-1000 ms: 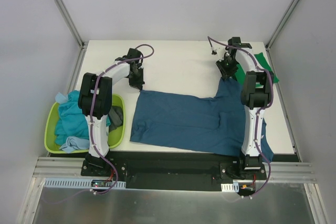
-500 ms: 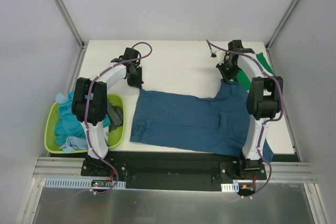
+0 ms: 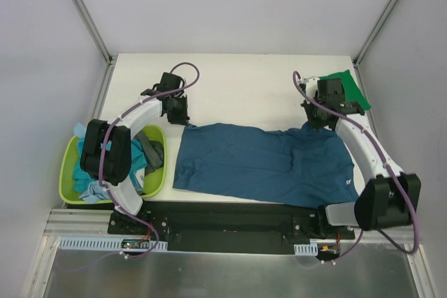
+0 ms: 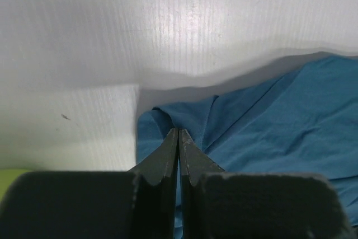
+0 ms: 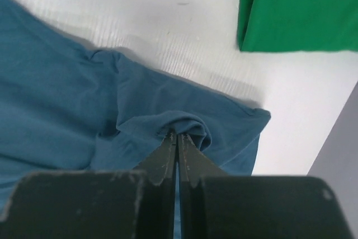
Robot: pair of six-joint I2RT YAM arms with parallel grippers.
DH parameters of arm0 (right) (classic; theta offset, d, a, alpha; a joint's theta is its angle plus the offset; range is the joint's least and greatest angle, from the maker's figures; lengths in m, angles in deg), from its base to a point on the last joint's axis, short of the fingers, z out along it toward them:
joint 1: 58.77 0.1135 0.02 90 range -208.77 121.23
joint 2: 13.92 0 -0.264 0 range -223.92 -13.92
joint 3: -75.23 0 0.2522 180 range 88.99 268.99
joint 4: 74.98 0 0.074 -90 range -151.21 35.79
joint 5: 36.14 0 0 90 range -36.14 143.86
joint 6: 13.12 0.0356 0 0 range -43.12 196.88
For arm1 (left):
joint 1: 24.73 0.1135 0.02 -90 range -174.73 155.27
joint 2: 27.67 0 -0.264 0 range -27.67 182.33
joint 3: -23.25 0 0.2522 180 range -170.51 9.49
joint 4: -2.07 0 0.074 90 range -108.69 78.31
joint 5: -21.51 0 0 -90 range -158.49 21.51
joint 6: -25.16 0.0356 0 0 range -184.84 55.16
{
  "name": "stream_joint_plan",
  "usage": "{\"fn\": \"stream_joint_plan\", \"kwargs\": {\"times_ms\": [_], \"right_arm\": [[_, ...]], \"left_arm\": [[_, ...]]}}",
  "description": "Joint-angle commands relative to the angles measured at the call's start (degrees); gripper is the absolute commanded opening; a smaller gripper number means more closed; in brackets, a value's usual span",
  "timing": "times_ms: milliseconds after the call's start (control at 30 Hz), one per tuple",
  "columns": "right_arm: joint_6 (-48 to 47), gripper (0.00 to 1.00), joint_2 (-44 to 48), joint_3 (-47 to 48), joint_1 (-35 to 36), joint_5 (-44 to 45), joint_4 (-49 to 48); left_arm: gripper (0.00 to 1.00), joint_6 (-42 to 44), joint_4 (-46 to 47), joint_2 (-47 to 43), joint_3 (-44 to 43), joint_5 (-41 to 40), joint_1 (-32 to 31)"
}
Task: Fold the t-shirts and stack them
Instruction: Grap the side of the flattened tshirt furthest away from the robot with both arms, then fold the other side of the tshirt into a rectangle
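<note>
A dark teal-blue t-shirt (image 3: 262, 165) lies spread across the white table. My left gripper (image 3: 183, 120) is shut on the shirt's far left corner, and in the left wrist view the jaws (image 4: 178, 131) pinch a fold of the blue cloth (image 4: 279, 121). My right gripper (image 3: 318, 122) is shut on the far right sleeve. The right wrist view shows the blue cloth (image 5: 50, 99) bunched at the right gripper (image 5: 178, 135). A bright green t-shirt (image 3: 346, 92) lies folded at the far right corner, also in the right wrist view (image 5: 296, 9).
A lime-green basket (image 3: 64, 169) sits on the table's near left corner, holding a light turquoise t-shirt (image 3: 82, 134) and a dark grey one (image 3: 150, 150). Grey walls close in the table on three sides. My arm bases stand on the black rail at the near edge.
The right gripper shut on the sleeve and moved nearer, its arm swinging out to the right. The shirt's right side now rises toward the gripper. The left gripper rose slightly.
</note>
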Motion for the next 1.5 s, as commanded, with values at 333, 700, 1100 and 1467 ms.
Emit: {"fn": "stream_joint_plan", "kwargs": {"times_ms": [333, 700, 1100, 1467], "right_arm": [[16.55, 0.0, 24.79, -6.84, 4.52, 10.42, 12.91], [18.75, 0.01, 30.97, -10.36, 4.52, 4.17, 14.24], [18.05, 0.0, 30.35, -11.94, 4.69, 1.89, 11.87], [18.4, 0.0, 29.03, -11.68, 4.6, 3.29, 12.3]], "left_arm": [[0.0, -2.77, 4.19, -13.88, 8.73, -2.64, -1.04], [0.47, -5.84, 7.71, -8.72, 5.94, 0.96, -1.04], [0.48, -6.55, -2.4, 12.55, -12.88, -10.99, -1.74], [0.02, -6.9, -3.01, 12.39, -11.13, -2.82, -2.1]]}}
